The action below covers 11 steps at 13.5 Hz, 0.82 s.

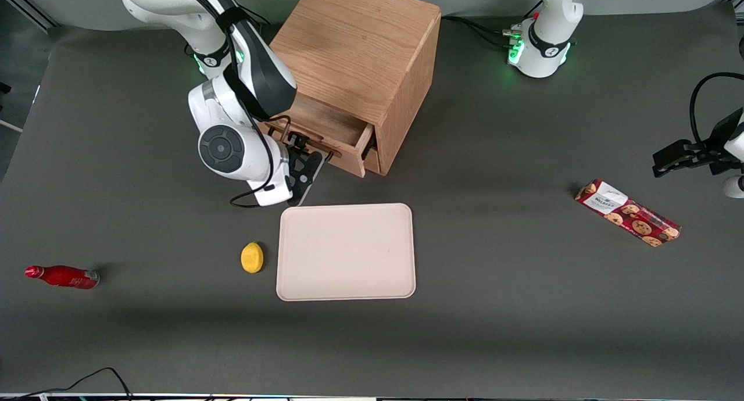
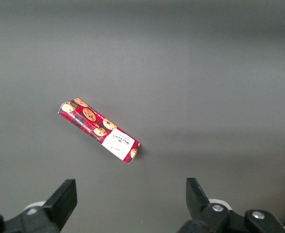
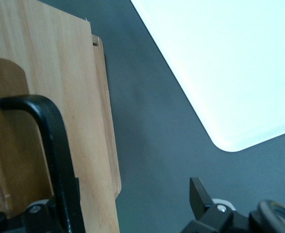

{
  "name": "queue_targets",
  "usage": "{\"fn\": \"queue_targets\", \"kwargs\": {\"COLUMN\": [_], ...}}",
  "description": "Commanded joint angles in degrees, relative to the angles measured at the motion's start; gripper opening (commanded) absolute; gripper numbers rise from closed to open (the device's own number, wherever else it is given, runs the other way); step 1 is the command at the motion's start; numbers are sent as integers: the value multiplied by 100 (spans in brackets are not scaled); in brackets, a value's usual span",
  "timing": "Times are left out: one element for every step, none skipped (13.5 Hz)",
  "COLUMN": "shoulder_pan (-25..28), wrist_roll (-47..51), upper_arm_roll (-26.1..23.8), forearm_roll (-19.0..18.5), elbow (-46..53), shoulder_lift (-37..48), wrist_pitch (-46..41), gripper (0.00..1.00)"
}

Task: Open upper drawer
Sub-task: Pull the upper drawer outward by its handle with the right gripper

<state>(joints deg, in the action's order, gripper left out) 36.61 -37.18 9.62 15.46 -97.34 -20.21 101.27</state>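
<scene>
Oak, light and grained, is what we see of the upper drawer (image 1: 334,128): it stands partly out of the wooden cabinet (image 1: 360,46), its front drawn toward the front camera and its shallow inside showing. Its dark bar handle (image 1: 334,153) runs along that front. The gripper (image 1: 305,157) sits right at the handle. In the right wrist view its fingers are spread wide and clamp nothing, with the bar (image 3: 55,145) lying just beside one finger and the other finger (image 3: 200,196) well apart over the dark table.

We judge the pull to be under way but not finished. To do it well, we would hook the bar squarely and draw straight along the drawer's own line toward the front camera. That way the drawer does not rack in its runners, and the cabinet is not dragged along.

Just in front of the drawer lies a pale tray (image 1: 346,253), so the wrist has little room. A lemon (image 1: 251,257) lies beside that tray, a red bottle (image 1: 61,276) lies toward the working arm's end, and a cookie packet (image 1: 628,213) toward the parked arm's.

We cannot make out whether the finger actually touches the bar. The arm covers part of the drawer front, and the lower drawer is mostly hidden under the upper one.
</scene>
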Motion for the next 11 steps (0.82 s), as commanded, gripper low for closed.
{"fn": "queue_targets", "kwargs": {"shoulder_pan": [-67, -93, -154, -163, -207, -268, -330, -383, -392, -401, -436], "wrist_roll": [-254, -254, -272, -324, -420, -517, -570, -640, -737, -764, -764], "upper_arm_roll": [-4, -4, -4, -4, -4, -4, -4, -4, 5, 5, 5], "forearm_roll": [-78, -87, -87, -87, -87, -87, -87, -96, -104, -113, -166], "elbow": [312, 347, 391, 418, 487, 540, 584, 637, 681, 760, 787], "shoulder_lift": [-237, -246, -255, -264, -307, -343, -404, -430, -466, -509, -527], "wrist_pitch": [-2, -2, -2, -2, -2, -2, -2, -2, -2, -2, -2], "gripper": [100, 100, 100, 100, 100, 100, 100, 100, 100, 100, 100]}}
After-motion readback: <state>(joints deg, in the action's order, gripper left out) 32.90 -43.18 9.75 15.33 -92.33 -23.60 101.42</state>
